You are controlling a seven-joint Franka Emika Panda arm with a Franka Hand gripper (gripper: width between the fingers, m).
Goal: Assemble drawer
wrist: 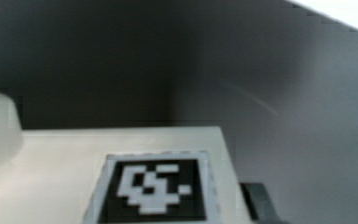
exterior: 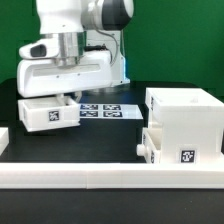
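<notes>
The drawer's white housing [exterior: 184, 112] stands at the exterior view's right. One shallow tray [exterior: 183, 150] with a black-and-white tag sits in its lower slot, partly pushed in. My gripper [exterior: 64, 96] is at the exterior view's left, shut on the second tray [exterior: 46, 113] from above and holding it just off the black table. In the wrist view this tray [wrist: 51, 160] fills the lower part, its tag [wrist: 158, 186] facing the camera. One dark fingertip [wrist: 256, 197] presses against the tray's side. The other finger is hidden.
The marker board [exterior: 100, 109] lies flat on the table behind the held tray. A long white rail [exterior: 110, 176] runs along the front edge, and a short rail piece [exterior: 4, 140] shows at the far left. The green wall is behind.
</notes>
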